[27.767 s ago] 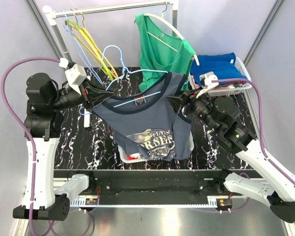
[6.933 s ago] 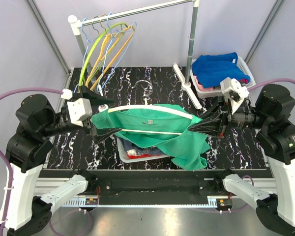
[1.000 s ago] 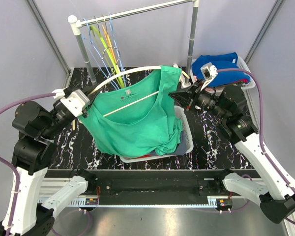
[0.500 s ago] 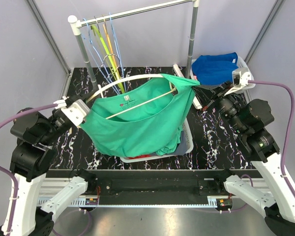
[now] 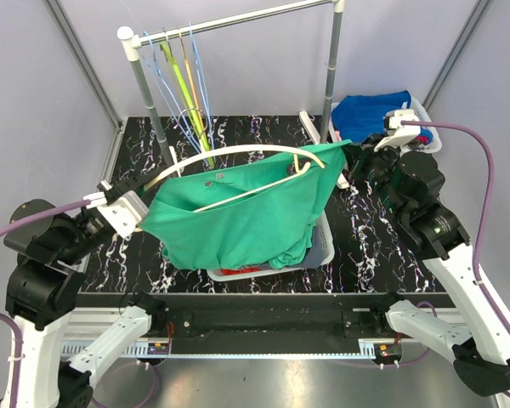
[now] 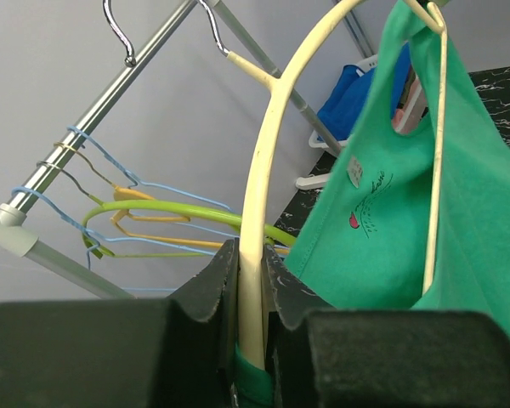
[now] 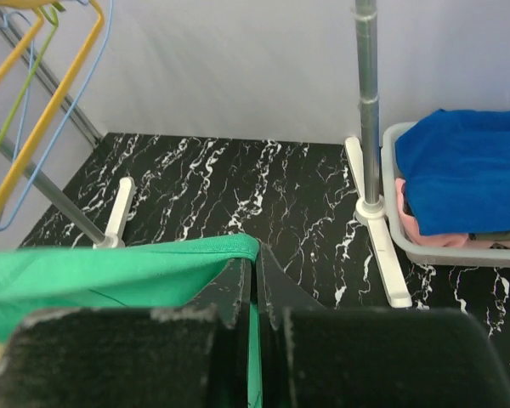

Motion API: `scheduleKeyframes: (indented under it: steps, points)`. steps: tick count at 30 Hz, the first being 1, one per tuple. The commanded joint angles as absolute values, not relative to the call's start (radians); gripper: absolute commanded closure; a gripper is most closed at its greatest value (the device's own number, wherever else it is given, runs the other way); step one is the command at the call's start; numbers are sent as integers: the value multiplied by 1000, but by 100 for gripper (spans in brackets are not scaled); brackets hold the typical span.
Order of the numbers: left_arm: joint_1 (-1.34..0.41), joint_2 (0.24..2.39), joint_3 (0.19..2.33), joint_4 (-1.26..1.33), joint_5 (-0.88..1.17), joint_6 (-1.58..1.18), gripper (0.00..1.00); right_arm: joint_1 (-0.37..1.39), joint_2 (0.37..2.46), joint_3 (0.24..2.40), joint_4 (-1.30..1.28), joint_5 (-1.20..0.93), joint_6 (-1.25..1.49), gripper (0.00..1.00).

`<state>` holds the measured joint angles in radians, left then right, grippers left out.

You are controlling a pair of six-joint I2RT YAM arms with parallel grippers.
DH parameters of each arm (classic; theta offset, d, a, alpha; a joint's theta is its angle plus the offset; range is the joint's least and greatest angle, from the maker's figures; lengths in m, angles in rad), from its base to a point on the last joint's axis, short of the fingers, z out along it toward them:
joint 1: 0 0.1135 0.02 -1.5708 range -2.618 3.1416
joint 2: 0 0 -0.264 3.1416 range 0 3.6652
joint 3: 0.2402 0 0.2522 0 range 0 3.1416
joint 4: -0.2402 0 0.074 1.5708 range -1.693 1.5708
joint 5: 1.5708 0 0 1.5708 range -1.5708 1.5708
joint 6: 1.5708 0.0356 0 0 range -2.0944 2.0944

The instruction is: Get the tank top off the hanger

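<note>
A green tank top [image 5: 246,221] hangs on a cream wooden hanger [image 5: 238,150] above the table's middle. My left gripper [image 5: 144,206] is shut on the hanger's left end. In the left wrist view the cream hanger [image 6: 268,127] runs up from between that gripper's [image 6: 253,280] closed jaws, with the tank top [image 6: 408,212] to its right. My right gripper [image 5: 354,155] is shut on the tank top's right strap and holds it stretched past the hanger's right tip. The right wrist view shows the green strap [image 7: 110,272] pinched in the right gripper [image 7: 257,268].
A clothes rail [image 5: 238,19] with several coloured wire hangers [image 5: 187,76] stands at the back, its right post [image 5: 333,76] near my right gripper. A white basket [image 5: 325,246] sits under the tank top. Another basket with blue cloth [image 5: 374,110] is at the back right.
My right gripper has shut on the right strap and pulled it rightward beyond the hanger's tip. The left arm has drawn back and the hanger now lies flatter and lower.
</note>
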<state>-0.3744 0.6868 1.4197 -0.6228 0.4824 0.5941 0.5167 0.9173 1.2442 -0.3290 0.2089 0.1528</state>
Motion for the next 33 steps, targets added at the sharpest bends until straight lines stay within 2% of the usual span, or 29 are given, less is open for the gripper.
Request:
scheduleKeyframes:
  steps: [1, 5, 8, 11, 13, 16, 19, 24, 33]
  points:
    - [-371, 670, 1482, -561, 502, 592, 100, 519, 904, 1238, -344, 218, 126, 100]
    - [-371, 684, 1497, -539, 514, 557, 100, 518, 913, 1198, -348, 100, 133, 100]
    - [-371, 693, 1493, -502, 517, 525, 100, 518, 861, 1115, -266, -122, 124, 98]
    - [-371, 710, 1486, -479, 512, 511, 100, 518, 796, 1062, -248, -370, 112, 66]
    - [-371, 722, 1459, -471, 514, 537, 100, 518, 772, 1072, -296, -409, 89, 44]
    - [-371, 729, 1414, -462, 512, 594, 100, 518, 713, 1126, -388, -439, 32, 36]
    - [-371, 715, 1353, -427, 526, 630, 100, 518, 664, 1213, -496, -462, 6, 29]
    - [-371, 695, 1267, -364, 621, 679, 100, 518, 667, 1371, -600, -512, -72, 27]
    - [-373, 677, 1221, -236, 808, 772, 100, 518, 842, 1542, -667, -603, -181, 23]
